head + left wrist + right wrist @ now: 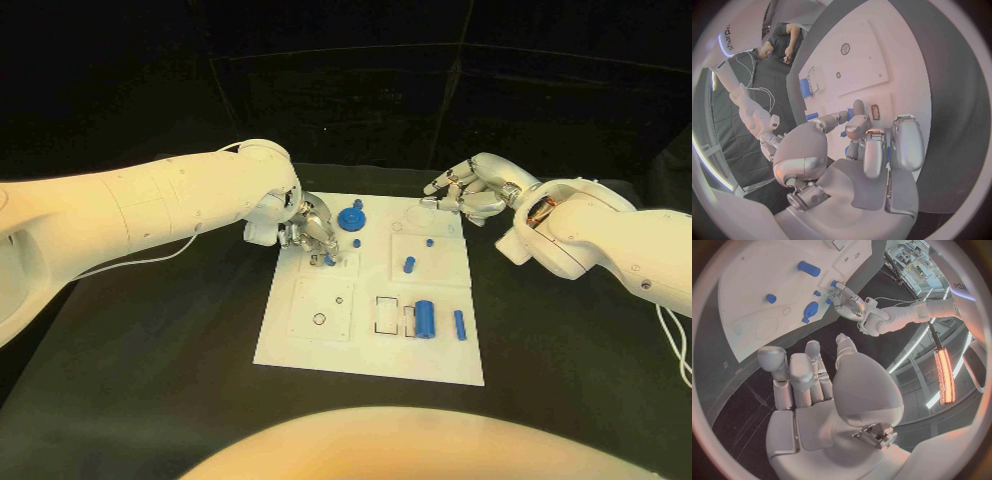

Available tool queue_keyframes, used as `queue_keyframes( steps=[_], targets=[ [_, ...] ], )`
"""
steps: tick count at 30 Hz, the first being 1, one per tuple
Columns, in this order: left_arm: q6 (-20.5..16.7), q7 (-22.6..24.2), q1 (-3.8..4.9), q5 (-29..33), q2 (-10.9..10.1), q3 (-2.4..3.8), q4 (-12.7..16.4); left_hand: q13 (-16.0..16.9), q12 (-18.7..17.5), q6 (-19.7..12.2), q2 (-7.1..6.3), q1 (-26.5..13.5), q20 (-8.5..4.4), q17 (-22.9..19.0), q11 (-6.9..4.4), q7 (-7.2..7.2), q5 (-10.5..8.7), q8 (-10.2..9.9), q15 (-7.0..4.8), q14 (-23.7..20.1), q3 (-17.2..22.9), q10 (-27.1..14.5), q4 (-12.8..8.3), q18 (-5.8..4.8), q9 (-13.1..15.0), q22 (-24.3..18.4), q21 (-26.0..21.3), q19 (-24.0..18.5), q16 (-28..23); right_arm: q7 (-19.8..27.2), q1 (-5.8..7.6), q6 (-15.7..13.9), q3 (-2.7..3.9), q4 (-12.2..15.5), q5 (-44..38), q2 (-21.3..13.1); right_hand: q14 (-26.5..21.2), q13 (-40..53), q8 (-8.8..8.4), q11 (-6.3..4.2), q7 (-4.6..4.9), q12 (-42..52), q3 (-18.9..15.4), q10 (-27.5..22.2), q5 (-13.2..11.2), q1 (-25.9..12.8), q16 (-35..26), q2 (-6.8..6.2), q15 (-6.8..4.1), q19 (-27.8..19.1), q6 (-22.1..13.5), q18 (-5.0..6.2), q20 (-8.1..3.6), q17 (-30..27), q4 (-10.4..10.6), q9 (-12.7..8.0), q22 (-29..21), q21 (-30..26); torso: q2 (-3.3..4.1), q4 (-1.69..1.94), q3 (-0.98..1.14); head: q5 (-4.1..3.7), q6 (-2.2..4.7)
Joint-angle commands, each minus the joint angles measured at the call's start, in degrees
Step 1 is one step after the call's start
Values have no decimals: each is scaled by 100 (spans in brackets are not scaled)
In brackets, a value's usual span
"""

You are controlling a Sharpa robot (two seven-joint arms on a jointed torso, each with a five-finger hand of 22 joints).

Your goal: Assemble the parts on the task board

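Left hand (307,232), silver, jointed, left of centre in the head view: fingers curled down onto the upper-left corner of the flat white rectangular task board (325,345), tips closed round a small blue part (329,261) — probably to seat it in a socket there. Just right of it, a blue round knob-shaped part (356,216) and a small blue peg (356,242), standing on the board. Mid-board, a short blue peg (410,265); lower centre-right, a thick smooth blue cylinder (426,319) lying beside a slim blue pin (460,325), near a dark rectangular recess — likely awaiting insertion. Upper right: right hand (473,190), fingers loosely curled, holding nothing, hovering by the board's top-right corner, seemingly waiting.
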Motion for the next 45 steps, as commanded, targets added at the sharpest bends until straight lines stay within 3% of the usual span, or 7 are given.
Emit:
queue_keyframes(
  steps=[1,28,37,45],
  targets=[
    [146,-56,-26,-62,12,-17,12,5,19,25,40,0,39,1506,0,-28,20,11,31,606,999,36,-999,21,4,5,20,50,19,48,11,-19,3,8,12,5,-9,-9,27,-1,0,34,4,-29,30,9,-20,-3,3,-14,-30,70,17,5,36,3,-2,-24,-2,5,-2,0,1],
    [185,-59,-32,35,34,-16,19,33,39,56,73,-60,38,1506,-2,-33,52,9,31,606,984,55,-1001,19,14,15,26,53,19,53,11,-8,3,5,12,14,-9,-9,27,-1,0,34,4,-29,30,9,-20,-3,3,-14,-30,70,17,5,36,3,-2,-24,0,2,2,-8,1],
    [155,-62,-32,108,43,-16,-8,-55,-30,137,281,-479,31,1506,-20,-65,47,-12,19,606,850,27,-747,22,69,17,9,49,19,52,11,-3,3,1,12,18,-10,-15,31,-2,-1,32,1,-33,36,15,-27,-3,3,-17,-30,72,16,-1,39,3,-13,-30,1,5,0,-12,1],
    [157,-60,-32,167,50,-16,-18,-38,-17,180,358,-671,23,1506,-31,-83,41,-22,10,606,800,35,-645,19,104,33,14,53,19,53,11,1,3,1,12,20,-9,-13,32,-2,-1,35,0,-32,40,18,-26,-2,3,-15,-30,71,16,2,41,3,-10,-29,1,0,-1,-7,1]
  ],
)
